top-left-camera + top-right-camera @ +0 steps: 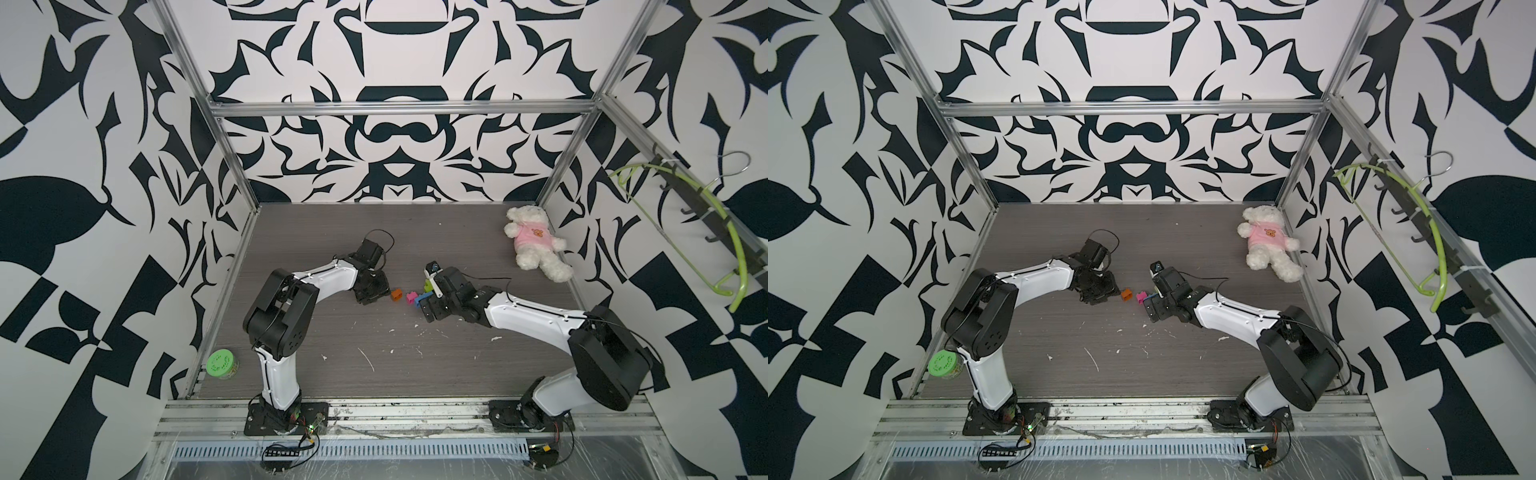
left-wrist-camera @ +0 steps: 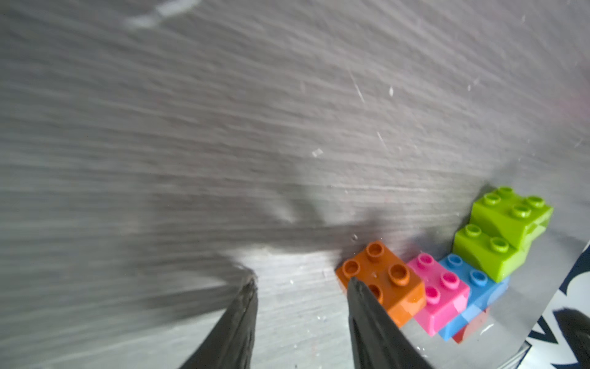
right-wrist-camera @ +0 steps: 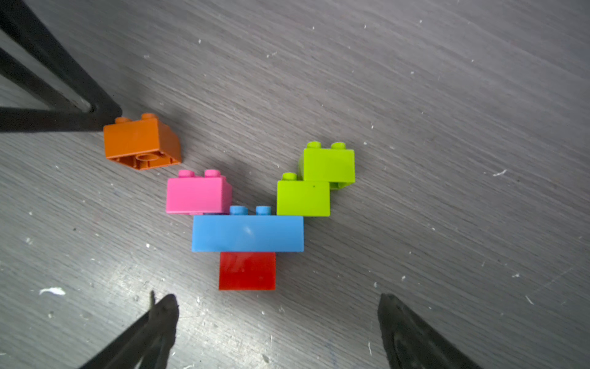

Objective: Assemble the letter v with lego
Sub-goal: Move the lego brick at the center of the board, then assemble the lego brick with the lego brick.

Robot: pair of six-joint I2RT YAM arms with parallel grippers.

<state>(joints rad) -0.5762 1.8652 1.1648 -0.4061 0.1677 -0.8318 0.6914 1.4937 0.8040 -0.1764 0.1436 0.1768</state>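
Observation:
The lego cluster lies mid-table: a red brick (image 3: 247, 271) under a long blue one (image 3: 247, 233), a pink brick (image 3: 196, 193) on one end and two stepped lime green bricks (image 3: 303, 198) on the other. An orange brick (image 3: 140, 140) lies loose and tilted just beside the pink one, not joined. My left gripper (image 2: 302, 282) is open with only bare table between its fingers; one finger (image 2: 367, 306) rests against the orange brick (image 2: 388, 281). My right gripper (image 3: 277, 300) stands wide open just short of the red brick, holding nothing.
A white teddy bear (image 1: 536, 241) in a pink shirt lies at the back right corner. A green-lidded jar (image 1: 221, 363) stands at the front left edge beside the left arm's base. A green hanger (image 1: 706, 232) hangs on the right wall.

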